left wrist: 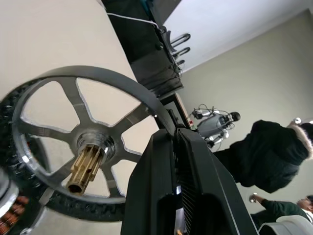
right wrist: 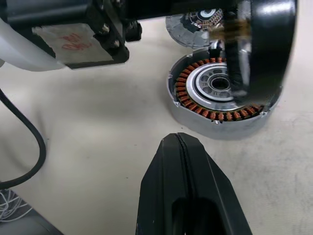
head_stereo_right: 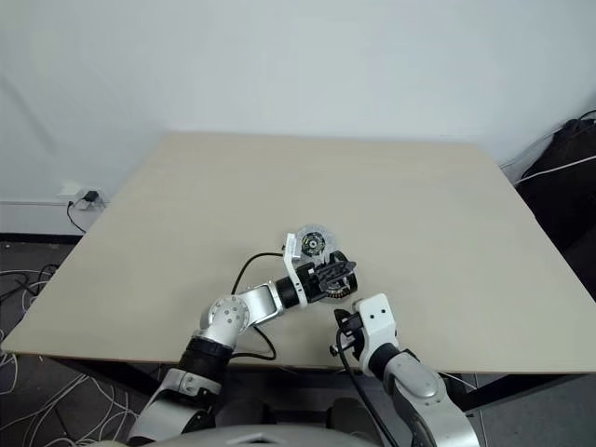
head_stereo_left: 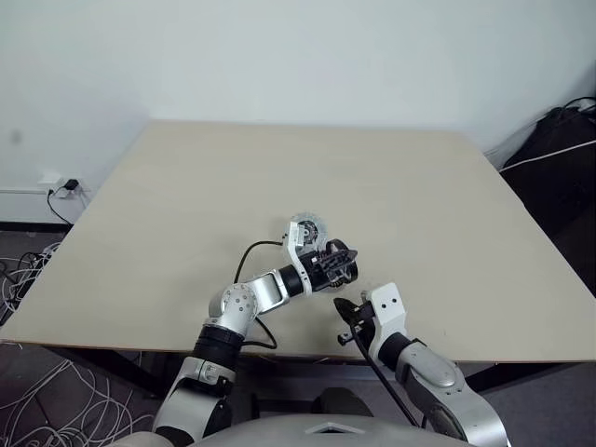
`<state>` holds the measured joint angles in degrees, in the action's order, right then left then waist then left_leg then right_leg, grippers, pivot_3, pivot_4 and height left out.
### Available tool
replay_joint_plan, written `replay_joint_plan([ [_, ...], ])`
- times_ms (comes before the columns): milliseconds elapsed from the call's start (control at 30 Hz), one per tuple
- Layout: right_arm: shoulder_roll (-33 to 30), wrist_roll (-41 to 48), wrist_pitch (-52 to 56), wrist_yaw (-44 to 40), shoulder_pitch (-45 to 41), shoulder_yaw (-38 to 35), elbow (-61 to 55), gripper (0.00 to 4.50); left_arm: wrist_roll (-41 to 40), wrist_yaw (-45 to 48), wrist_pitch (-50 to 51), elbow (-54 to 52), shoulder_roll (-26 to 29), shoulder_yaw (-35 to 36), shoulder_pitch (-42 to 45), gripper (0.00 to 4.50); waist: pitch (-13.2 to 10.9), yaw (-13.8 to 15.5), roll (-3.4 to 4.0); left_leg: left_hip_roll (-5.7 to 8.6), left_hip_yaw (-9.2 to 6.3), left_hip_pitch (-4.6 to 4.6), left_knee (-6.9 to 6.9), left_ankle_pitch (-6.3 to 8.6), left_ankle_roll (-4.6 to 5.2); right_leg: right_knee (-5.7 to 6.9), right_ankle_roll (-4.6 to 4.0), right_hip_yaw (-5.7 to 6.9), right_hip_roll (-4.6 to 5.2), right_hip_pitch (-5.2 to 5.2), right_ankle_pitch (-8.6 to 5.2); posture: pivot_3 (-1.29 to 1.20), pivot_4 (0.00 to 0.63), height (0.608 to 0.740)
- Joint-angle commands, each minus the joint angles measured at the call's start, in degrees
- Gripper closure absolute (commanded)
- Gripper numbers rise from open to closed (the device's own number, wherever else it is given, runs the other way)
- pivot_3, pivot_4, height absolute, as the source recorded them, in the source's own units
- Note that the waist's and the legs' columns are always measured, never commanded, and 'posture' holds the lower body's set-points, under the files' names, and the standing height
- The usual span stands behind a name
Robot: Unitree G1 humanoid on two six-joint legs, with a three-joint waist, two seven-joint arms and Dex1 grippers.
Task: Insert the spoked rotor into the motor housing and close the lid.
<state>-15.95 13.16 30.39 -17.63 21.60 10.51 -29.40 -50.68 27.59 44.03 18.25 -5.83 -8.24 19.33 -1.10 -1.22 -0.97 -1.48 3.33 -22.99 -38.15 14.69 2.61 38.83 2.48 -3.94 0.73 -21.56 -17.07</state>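
My left gripper (left wrist: 171, 134) is shut on the rim of the spoked rotor (left wrist: 73, 122), a black-rimmed wheel with silver spokes and a brass toothed hub. It holds the rotor on edge, tilted just above the motor housing (right wrist: 220, 93), whose copper windings ring a silvery centre on the table. The head views show this grip near the table's front middle, at the rotor (head_stereo_left: 341, 264). The pale silver lid (head_stereo_left: 305, 228) lies flat just behind it. My right gripper (right wrist: 179, 142) is shut and empty, a little in front of the housing, pointing at it.
The beige table (head_stereo_left: 186, 205) stretches wide behind and to both sides. Its front edge runs close under my arms. Black bags and cables (head_stereo_left: 559, 140) sit off the far right corner. A person in a dark jacket (left wrist: 274, 156) shows in the left wrist view.
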Motion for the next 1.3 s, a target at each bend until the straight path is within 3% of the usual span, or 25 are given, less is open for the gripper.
replay_joint_plan([
  [33, 0.2, 0.1, -1.3, 0.1, -0.2, -0.8, -1.6, 4.50, -0.5, 1.3, -1.4, 0.2, -9.6, -0.2, -0.9, 4.20, 0.0, 0.0, 0.00, 0.00, 0.00, -0.01, 0.00, 0.00, 0.00, 0.00, 0.00, 0.00, 0.00, 0.00, 0.00, 0.00, 0.000, 0.740],
  [700, -0.1, 0.0, -1.2, 0.4, 0.0, -1.0, -1.9, 4.50, 5.8, 0.1, -7.8, 12.0, -12.1, 4.4, 4.0, 4.20, 0.0, 0.1, 0.00, 0.05, -0.02, -0.36, -0.05, 0.00, 0.09, -0.04, 0.08, -0.01, -0.03, -0.12, 0.04, 0.00, 0.000, 0.740],
  [1300, 0.1, -0.1, -1.3, 0.1, -0.6, -0.5, -1.4, 4.50, 9.3, -4.3, -5.2, 9.7, -9.0, 6.1, -0.7, 4.20, 0.1, -0.1, 0.00, 0.03, -0.02, -0.23, -0.07, 0.00, 0.09, -0.03, 0.10, -0.01, -0.03, 0.00, 0.06, 0.00, 0.000, 0.740],
])
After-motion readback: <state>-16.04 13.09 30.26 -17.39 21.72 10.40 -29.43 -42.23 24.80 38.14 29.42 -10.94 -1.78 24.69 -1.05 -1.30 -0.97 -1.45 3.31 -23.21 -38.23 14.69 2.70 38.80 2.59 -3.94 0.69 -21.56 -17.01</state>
